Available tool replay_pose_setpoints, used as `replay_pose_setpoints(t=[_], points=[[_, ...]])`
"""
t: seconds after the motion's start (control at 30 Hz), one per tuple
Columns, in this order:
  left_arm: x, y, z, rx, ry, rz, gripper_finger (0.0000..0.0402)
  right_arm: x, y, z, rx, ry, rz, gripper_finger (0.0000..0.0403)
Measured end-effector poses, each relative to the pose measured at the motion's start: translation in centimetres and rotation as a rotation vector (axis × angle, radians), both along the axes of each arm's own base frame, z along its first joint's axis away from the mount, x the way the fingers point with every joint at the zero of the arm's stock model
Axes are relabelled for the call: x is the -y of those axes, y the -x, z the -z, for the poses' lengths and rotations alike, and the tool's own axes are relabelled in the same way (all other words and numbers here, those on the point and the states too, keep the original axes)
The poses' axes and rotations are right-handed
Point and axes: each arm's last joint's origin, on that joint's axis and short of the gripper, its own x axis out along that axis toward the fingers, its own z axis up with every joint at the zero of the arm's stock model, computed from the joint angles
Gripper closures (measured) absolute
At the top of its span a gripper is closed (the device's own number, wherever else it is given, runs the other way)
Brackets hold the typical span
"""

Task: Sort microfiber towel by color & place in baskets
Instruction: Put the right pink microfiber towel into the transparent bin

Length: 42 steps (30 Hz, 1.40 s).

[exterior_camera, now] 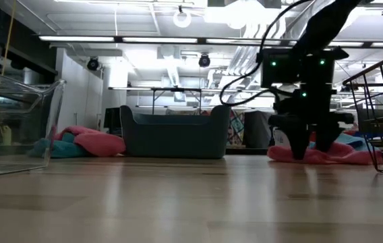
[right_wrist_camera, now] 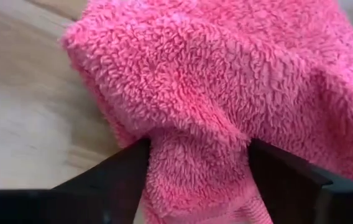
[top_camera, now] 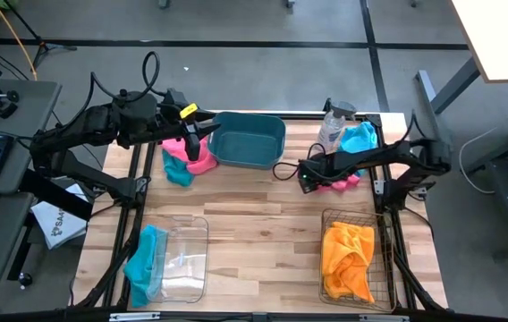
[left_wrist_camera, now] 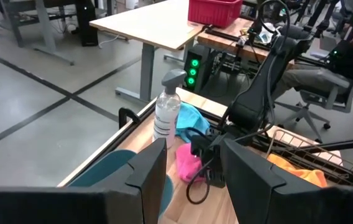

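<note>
A pink towel [top_camera: 345,182] lies bunched on the table near the far right, by a blue towel [top_camera: 359,139]. My right gripper [exterior_camera: 313,145] points down into the pink towel, fingers open, one on each side of a hump of it [right_wrist_camera: 201,124]. My left gripper [left_wrist_camera: 192,142] hangs open and holds nothing, high above a second pink towel [top_camera: 200,163] and a teal towel [top_camera: 177,172] beside the teal tub [top_camera: 249,140]. The clear bin [top_camera: 182,259] has a teal towel [top_camera: 147,264] over its left wall. The wire basket [top_camera: 330,268] holds an orange towel [top_camera: 348,255]. My right gripper comes at the pink towel from above, pointing steeply down. A raised fold of the towel [right_wrist_camera: 195,168] fills the gap between its open fingers [right_wrist_camera: 120,168] and lies against their inner sides. The towel rests on the table, not lifted.
A clear spray bottle [top_camera: 333,125] stands at the far right next to the blue towel, close behind my right arm. A black cable [top_camera: 285,170] loops in the air left of the right gripper. Bare wood lies in the table's middle [top_camera: 254,224].
</note>
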Motion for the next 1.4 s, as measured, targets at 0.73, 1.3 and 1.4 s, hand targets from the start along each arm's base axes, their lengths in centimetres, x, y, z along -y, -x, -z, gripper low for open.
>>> replay_pose_setpoints(t=[0.73,1.3,1.4], points=[[0.0,0.3,-0.1,-0.031,-0.075,0.012,0.0259,-4.3,0.4,-24.7,0.966,0.335,-0.569,0.0398],[0.2,0.4,-0.1,-0.016,-0.018,0.069,0.0259,-5.2,-10.2,-20.9,1.176,0.180,-0.888,0.0402],[0.2,0.4,-0.1,-0.016,-0.008,0.067,0.0259,-5.6,-12.5,-19.1,1.243,0.098,-0.916,0.0402]])
